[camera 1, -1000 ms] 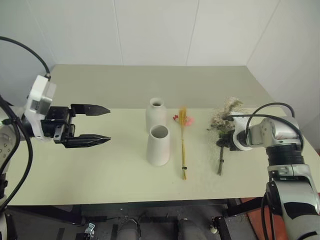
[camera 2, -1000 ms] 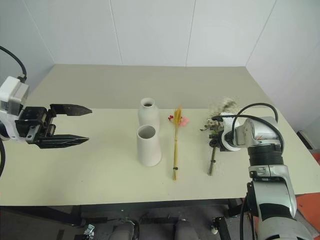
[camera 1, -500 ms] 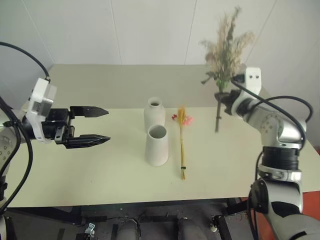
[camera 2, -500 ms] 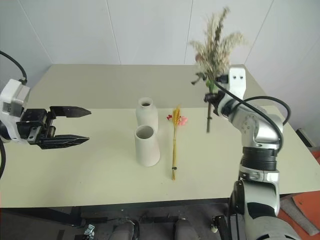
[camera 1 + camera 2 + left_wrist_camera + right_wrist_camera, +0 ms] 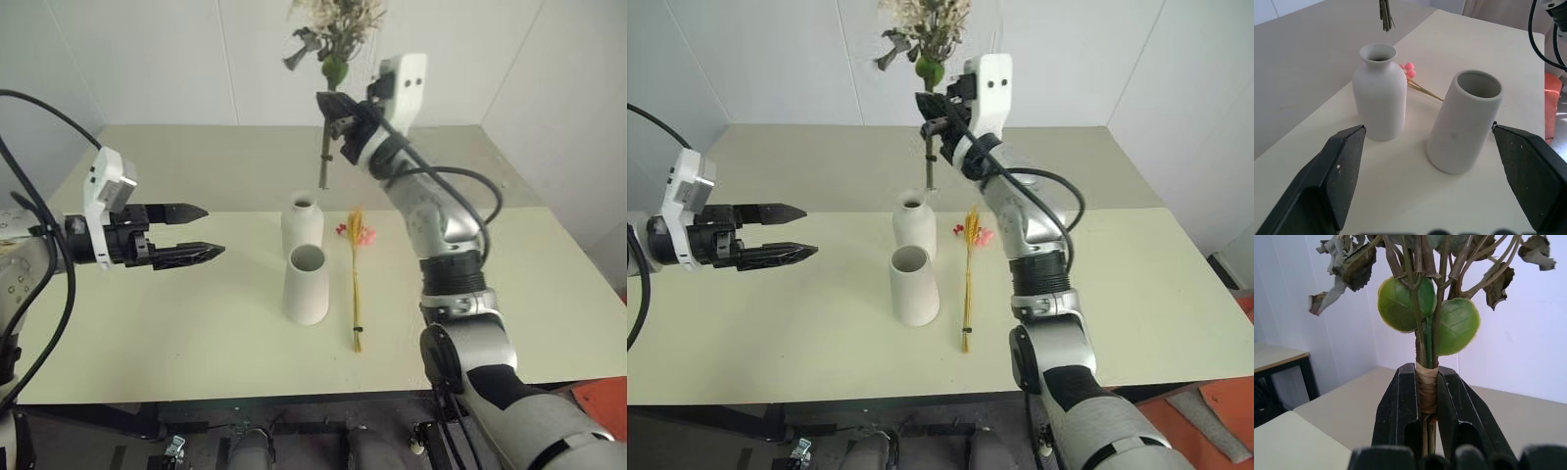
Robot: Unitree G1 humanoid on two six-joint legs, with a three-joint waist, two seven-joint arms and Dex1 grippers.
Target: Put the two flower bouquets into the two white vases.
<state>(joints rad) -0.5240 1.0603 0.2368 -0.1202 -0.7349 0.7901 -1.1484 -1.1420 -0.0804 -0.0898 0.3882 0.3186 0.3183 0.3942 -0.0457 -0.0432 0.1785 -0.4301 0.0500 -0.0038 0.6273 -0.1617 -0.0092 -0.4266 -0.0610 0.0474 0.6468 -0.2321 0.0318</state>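
— One bouquet is now hanging upright in the air: the bushy dried bouquet [image 5: 331, 39], which earlier was lying on the table at the right. Its stalk ends are dangling just above the mouth of the bottle-shaped vase [image 5: 303, 224].

— What is carrying it?

— That's the right gripper [image 5: 334, 106], with its jaws nearly closed and pinching the wrapped stem. It has been swinging up and leftward, and is now sitting at about twelve o'clock from the vases.

— And the other bundle?

— That slim yellow-stalked bouquet [image 5: 358, 279] is lying flat on the table [image 5: 196, 323], at three o'clock from the cone vase [image 5: 306, 285], untouched.

— Left side doing anything?

— Its left gripper [image 5: 191, 233] is hovering at nine o'clock of the vases, fingers spread apart and holding nothing.

— So where does that leave things?

— Probably the first insertion is coming: the stems are looking roughly lined up with the narrow neck, so lowering them will need care.
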